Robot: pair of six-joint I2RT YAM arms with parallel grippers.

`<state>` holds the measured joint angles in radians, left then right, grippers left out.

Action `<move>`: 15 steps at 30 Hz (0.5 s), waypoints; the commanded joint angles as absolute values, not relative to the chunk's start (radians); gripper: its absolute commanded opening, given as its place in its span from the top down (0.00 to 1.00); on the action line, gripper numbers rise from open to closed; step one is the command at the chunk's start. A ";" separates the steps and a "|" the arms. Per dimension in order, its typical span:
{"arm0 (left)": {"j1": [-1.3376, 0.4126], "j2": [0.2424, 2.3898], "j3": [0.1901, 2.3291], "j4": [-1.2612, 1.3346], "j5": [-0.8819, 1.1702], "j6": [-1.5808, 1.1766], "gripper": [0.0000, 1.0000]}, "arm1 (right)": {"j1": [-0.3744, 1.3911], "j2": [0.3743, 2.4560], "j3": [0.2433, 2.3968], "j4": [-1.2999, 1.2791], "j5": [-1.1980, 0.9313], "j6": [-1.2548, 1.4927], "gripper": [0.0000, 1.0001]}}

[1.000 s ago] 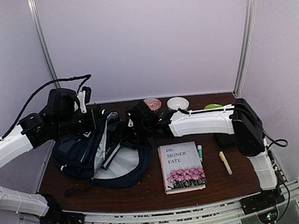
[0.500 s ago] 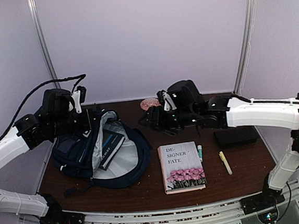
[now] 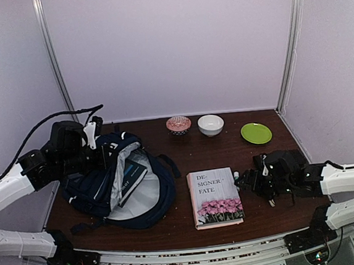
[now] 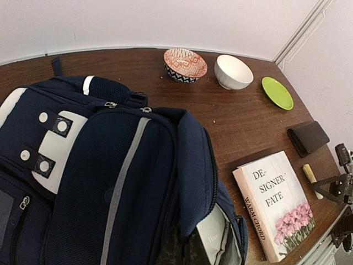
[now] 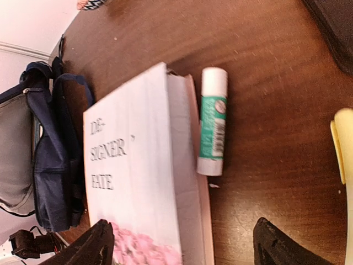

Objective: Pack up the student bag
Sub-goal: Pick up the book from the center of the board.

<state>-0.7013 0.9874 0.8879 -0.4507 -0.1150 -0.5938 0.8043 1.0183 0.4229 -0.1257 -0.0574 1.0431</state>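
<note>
The student bag [image 3: 89, 190] lies at the left, navy blue with white patches [image 4: 49, 143], its mouth gaping to show grey lining and a dark book [image 3: 129, 177] inside. My left gripper [image 3: 106, 152] is shut on the bag's upper rim and holds it up; fabric covers its fingers in the left wrist view. My right gripper [image 5: 185, 245] is open, low over the table. It straddles the right edge of a white book [image 3: 215, 196] with pink flowers. A green-and-white glue stick [image 5: 213, 128] lies just ahead of it, against that book.
A yellow highlighter [image 5: 343, 143] and a flat black case [image 4: 308, 137] lie right of the glue stick. At the back stand a red patterned bowl [image 3: 178, 124], a white bowl [image 3: 210, 124] and a green plate [image 3: 256, 132].
My right arm has pulled back from the bag's mouth, swung right and dropped to the table beside the white book, its jaws spreading wider. The left gripper still holds the bag's rim.
</note>
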 commanded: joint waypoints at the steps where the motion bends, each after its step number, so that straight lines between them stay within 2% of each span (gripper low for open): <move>1: -0.689 0.950 0.845 -0.501 -0.216 -0.579 1.00 | 0.798 1.020 0.339 0.082 -0.109 1.169 0.13; 9: -0.689 0.910 0.776 -0.486 -0.209 -0.626 1.00 | 0.838 1.142 0.319 0.245 -0.159 1.213 0.22; 13: -0.689 0.890 0.771 -0.499 -0.232 -0.627 1.00 | 0.870 1.192 0.355 0.285 -0.157 1.220 0.32; 15: -0.689 0.887 0.773 -0.507 -0.235 -0.626 1.00 | 0.886 1.217 0.372 0.294 -0.154 1.222 0.41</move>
